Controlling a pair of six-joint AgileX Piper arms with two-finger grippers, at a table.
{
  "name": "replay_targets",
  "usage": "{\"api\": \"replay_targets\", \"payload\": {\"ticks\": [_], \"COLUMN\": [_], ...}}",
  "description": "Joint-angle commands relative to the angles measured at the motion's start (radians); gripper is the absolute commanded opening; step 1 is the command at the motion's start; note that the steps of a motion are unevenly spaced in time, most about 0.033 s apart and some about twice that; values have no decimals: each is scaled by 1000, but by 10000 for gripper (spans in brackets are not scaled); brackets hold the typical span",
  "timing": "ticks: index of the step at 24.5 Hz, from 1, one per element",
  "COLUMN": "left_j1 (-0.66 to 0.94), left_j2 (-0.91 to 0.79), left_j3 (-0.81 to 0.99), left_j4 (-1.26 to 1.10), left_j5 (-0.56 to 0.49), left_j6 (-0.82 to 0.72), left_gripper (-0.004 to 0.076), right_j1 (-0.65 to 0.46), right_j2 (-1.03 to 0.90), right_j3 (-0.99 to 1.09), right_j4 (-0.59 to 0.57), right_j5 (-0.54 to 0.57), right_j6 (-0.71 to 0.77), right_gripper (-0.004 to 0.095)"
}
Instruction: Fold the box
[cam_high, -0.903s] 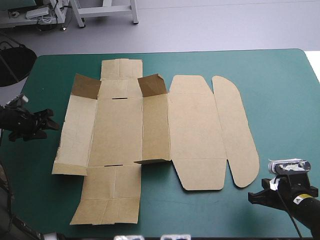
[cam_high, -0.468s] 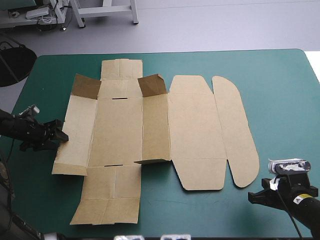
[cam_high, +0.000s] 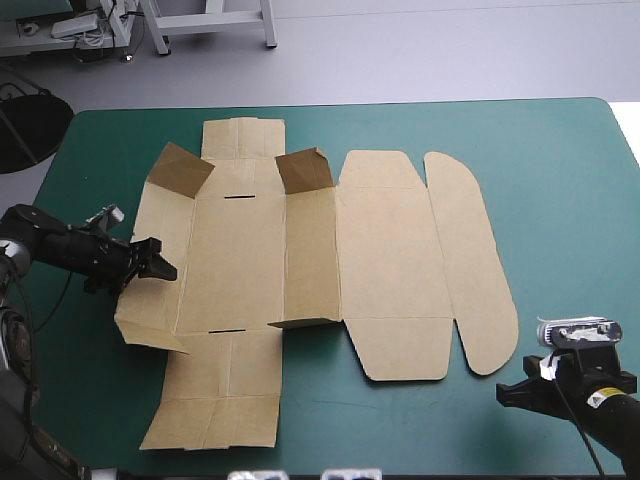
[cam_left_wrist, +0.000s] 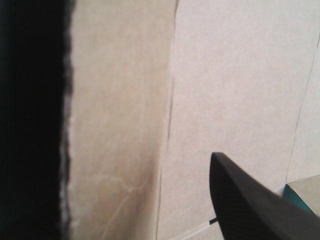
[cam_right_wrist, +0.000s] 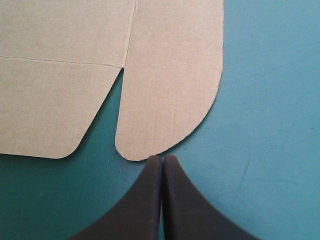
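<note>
- The box (cam_high: 300, 250) lies spread mid-table on the teal-green cover (cam_high: 560, 180) — its left wall tilted up.
- Left gripper (cam_high: 156, 268): at that wall, fingers apart.
- Right gripper (cam_right_wrist: 162, 157): closed, empty — just near of the rounded flap.

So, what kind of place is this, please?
Probably a robot workbench: a table with a teal-green cover, a brown box sheet spread on it, and the left gripper and right gripper at its edges.
</note>
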Motion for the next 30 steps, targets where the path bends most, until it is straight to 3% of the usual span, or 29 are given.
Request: {"api": "replay_targets", "payload": {"ticks": [1,7,8,10,17,24,30], "left_j1": [-41,-94,-94,-94,-94,-101,-302], "left_j2": [-40,-40,-40,-40,-40,-40,-62], "left_j3": [-18,-18,-18,-18,-20,-170,-417], "left_j4": [-37,0,0,10,-16,-7,323], "left_j5": [11,-48,-68,-76,-68,93,86], "left_j6": [1,1,1,1,-8,-1,13], "left_gripper": [365,171,76,-10,-9,-9,-9], "right_j1": [2,2,2,2,2,2,2], "right_j2": [5,5,5,5,5,5,5], "right_j3": [-26,-26,-26,-26,-26,-26,-26], "right_j4": [14,14,14,14,14,12,12], "right_j5": [-51,-49,-49,-47,-49,-50,-50], "right_j6": [-7,-7,-7,-7,-7,-7,-7], "right_gripper": [-18,-18,-18,-18,-17,-18,-18]}}
